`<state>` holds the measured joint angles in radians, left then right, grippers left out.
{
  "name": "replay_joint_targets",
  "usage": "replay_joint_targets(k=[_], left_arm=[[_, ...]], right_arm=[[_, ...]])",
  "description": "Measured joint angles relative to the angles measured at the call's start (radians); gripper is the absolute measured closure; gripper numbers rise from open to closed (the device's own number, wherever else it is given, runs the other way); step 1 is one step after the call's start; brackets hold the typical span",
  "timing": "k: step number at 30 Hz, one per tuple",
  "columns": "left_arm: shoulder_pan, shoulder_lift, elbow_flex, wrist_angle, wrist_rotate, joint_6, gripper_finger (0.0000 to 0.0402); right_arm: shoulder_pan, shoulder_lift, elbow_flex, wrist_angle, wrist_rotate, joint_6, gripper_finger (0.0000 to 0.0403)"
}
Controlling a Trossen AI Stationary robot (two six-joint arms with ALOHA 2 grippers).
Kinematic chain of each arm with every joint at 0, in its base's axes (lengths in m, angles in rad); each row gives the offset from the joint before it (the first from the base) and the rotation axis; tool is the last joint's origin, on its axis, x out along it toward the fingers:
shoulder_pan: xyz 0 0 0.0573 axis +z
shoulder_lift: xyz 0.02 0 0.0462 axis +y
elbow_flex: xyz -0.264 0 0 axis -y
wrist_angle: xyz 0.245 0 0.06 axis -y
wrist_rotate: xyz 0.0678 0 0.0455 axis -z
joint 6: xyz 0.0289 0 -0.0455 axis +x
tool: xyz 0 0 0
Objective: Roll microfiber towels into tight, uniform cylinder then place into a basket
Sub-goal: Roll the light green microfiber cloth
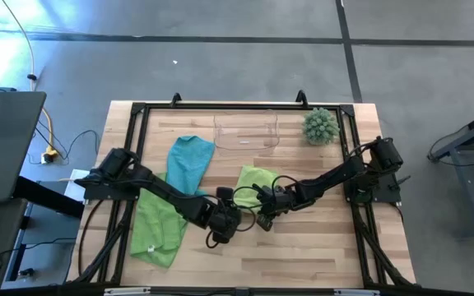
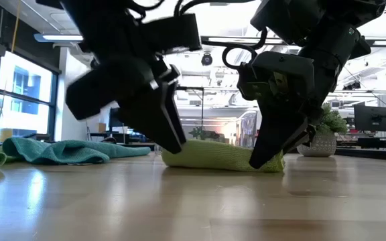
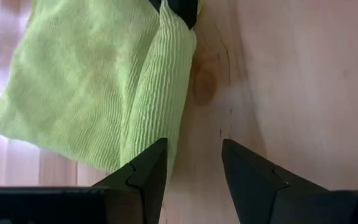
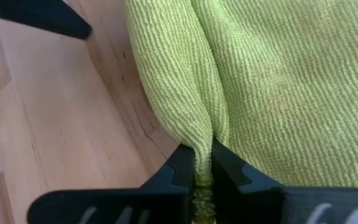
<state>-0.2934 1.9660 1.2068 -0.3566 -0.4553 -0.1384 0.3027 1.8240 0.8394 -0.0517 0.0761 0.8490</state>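
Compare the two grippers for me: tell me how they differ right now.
The right gripper is shut on the edge of the lime towel; the left gripper is open and holds nothing. The right gripper sits at one end of the towel's folded edge, the left gripper at the other, over bare table. Both are dark and two-fingered, low at mid-table.

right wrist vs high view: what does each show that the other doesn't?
Only the right wrist view shows the right gripper shut on a pinched fold at the edge of the lime green towel, with the ribbed weave visible.

Only the high view shows the layout: the teal towel, a second lime green towel, the clear basket at the far edge, the plant ball, and the left gripper open beside the work.

Both show the centre towel, the wooden table and the right gripper at the towel's edge.
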Motion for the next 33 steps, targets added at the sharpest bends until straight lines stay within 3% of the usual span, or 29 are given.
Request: replay_joint_targets(k=[33], left_arm=[[0.068,0.037,0.000,0.126,-0.034,0.195,0.0257]], right_arm=[[0.001,0.000,-0.003,0.016,-0.003,0.007,0.0391]])
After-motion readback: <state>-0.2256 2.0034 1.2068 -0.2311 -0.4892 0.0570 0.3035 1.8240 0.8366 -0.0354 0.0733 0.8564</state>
